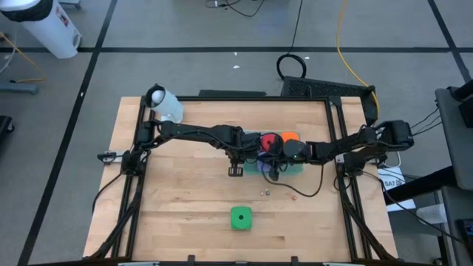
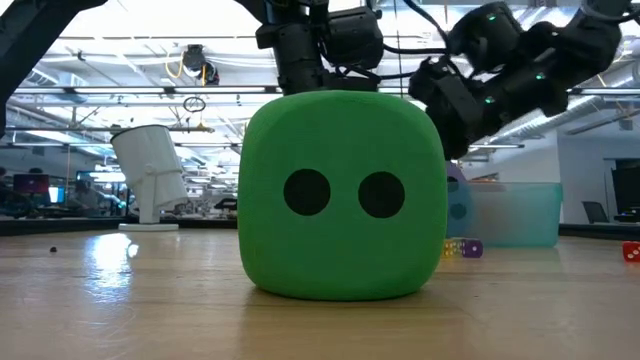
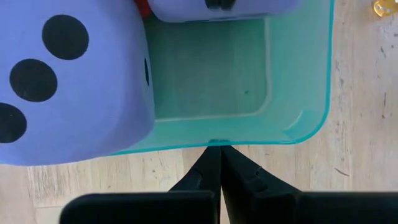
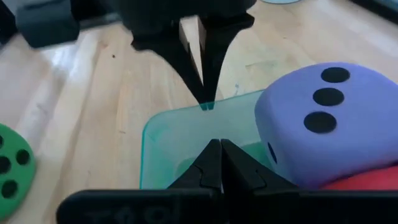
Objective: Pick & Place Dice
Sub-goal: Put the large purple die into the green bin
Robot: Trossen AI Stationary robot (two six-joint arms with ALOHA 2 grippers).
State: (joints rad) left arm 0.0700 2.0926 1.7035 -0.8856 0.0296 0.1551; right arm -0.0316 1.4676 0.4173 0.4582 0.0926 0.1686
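**Four dice in the tray, green die waiting on the tabletop**

High view: we are seeing both arms reaching inward and meeting over the teal tray (image 1: 295, 168) near the middle of the tabletop (image 1: 177, 192). The left gripper (image 1: 236, 170) is hanging at the tray's left edge, the right gripper (image 1: 272, 173) just beside it over the tray. A red die (image 1: 270, 139) and an orange die (image 1: 289, 137) are showing behind the arms; the purple dice are mostly hidden here. The green die (image 1: 241, 218) is sitting alone, well apart from the tray, toward the front edge. Tiny specks are lying between it and the tray.

Low view: the green die (image 2: 340, 195) is filling the frame, two pips facing the camera, with the tray (image 2: 515, 212) behind it to the right. Neither arm is touching it.

Left wrist view: the left jaws (image 3: 219, 163) are standing closed and empty, tips at the tray's rim (image 3: 249, 138). One purple die (image 3: 68, 81) is resting in the tray, a second purple die (image 3: 217, 7) beyond it.

Right wrist view: the right jaws (image 4: 217, 163) are likewise closed, holding nothing, facing the left arm's closed tips across the tray wall (image 4: 186, 124). The purple die (image 4: 329, 124) is lying beside the red one.

We are judging four of five dice placed; the green one is left to fetch. The wrist views best confirm the purple dice, only the overhead gives the green die's distance.
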